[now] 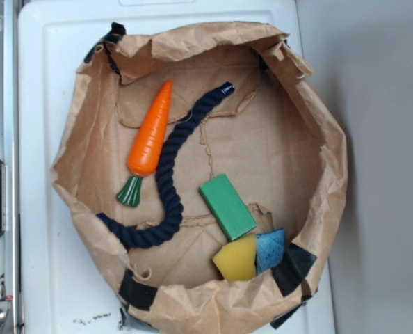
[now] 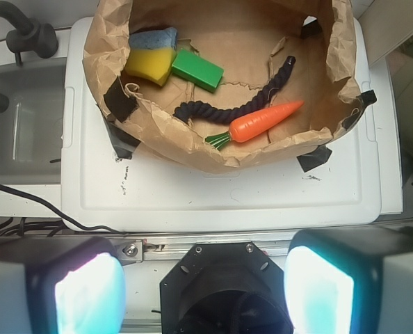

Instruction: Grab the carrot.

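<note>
You have the carrot (image 1: 151, 132) lying flat on the floor of the crumpled brown paper bag (image 1: 329, 149), near one side wall, with the dark blue rope (image 1: 170, 177) running right alongside and seemingly touching it. Your jaws stand wide apart and empty, well short of the bag, in the wrist view. The carrot is glossy, hard-looking and tapered, so a pinch near the tip could squirt it out; aim for the thick end by the ribbed green stub. Come down crooked and you may snag the soft braided rope or crush the floppy paper rim. The green block (image 1: 227, 206) and yellow sponge (image 1: 236, 260) lie well apart from it
</note>
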{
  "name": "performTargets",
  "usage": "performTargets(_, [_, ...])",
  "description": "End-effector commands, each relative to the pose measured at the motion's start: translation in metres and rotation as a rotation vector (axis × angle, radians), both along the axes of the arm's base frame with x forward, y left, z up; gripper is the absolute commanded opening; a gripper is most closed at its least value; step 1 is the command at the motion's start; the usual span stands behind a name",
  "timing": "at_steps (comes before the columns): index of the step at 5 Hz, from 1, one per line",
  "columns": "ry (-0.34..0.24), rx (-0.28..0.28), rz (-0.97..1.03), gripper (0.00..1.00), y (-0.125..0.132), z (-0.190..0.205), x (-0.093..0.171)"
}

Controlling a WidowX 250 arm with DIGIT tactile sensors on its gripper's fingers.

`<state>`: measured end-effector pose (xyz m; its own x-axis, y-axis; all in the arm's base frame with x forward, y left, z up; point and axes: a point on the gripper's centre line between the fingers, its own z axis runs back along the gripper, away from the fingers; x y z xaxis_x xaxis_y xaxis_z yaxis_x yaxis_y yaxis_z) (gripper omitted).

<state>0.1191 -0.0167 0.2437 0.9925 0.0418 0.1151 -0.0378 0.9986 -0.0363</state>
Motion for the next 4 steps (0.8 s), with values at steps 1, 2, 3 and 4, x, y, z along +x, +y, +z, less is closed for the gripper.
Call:
performTargets(1, [0.000, 0.000, 0.000, 1.00, 0.000, 0.000, 0.000])
performTargets(2, [-0.020, 0.003, 0.018, 1.00, 0.000, -0.002, 0.033])
performTargets(3, [-0.024, 0.023, 0.042, 1.00, -0.004, -0.014, 0.083])
performTargets(4, [-0.011, 0.088, 0.054, 1.00, -0.002, -0.037, 0.133])
